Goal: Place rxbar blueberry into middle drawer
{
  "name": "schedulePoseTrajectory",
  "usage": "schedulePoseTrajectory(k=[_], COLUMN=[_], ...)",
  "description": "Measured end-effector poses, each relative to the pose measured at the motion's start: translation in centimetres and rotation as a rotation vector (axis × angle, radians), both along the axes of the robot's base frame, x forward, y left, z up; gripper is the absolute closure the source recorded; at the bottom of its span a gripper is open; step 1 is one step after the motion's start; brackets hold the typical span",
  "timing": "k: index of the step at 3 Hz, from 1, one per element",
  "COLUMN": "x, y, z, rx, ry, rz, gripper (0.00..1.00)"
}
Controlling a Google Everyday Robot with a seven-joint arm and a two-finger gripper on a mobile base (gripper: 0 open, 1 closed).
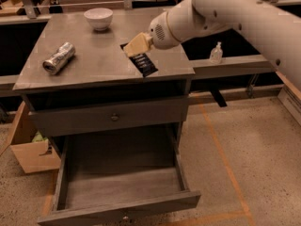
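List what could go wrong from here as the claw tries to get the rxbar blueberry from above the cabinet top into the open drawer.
1. The rxbar blueberry hangs from the closed claw above the cabinet top's front right edge; the claw, at its far end, may nudge it off.
2. The middle drawer sits low under a closed drawer front; an early release could miss it.
3. A bump might roll the can lying on its side.

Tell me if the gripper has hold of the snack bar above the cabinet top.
Yes. The gripper is closed on the far end of the snack bar; the can and bowl sit well off to the side.
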State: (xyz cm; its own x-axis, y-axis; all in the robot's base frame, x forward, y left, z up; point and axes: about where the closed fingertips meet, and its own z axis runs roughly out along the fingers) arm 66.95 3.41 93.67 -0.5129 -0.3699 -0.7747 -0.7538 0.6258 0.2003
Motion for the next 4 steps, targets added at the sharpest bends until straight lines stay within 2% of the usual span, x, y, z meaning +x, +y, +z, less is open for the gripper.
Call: schedulePoseTrajectory(k=[1,2,3,4], x=[-4.0,-7.6,-10.9,-10.8], y=[3.0,5.5,7.2,7.2], z=[-3.1,-5.9,-11.4,-11.3], rx=[0.100,0.108,0.008,0.009], ry=[0.004,-0.041,-0.109,-0.109], rz=[0.127,0.278,0.400,0.399], gripper=[1.00,1.00,1.00,1.00])
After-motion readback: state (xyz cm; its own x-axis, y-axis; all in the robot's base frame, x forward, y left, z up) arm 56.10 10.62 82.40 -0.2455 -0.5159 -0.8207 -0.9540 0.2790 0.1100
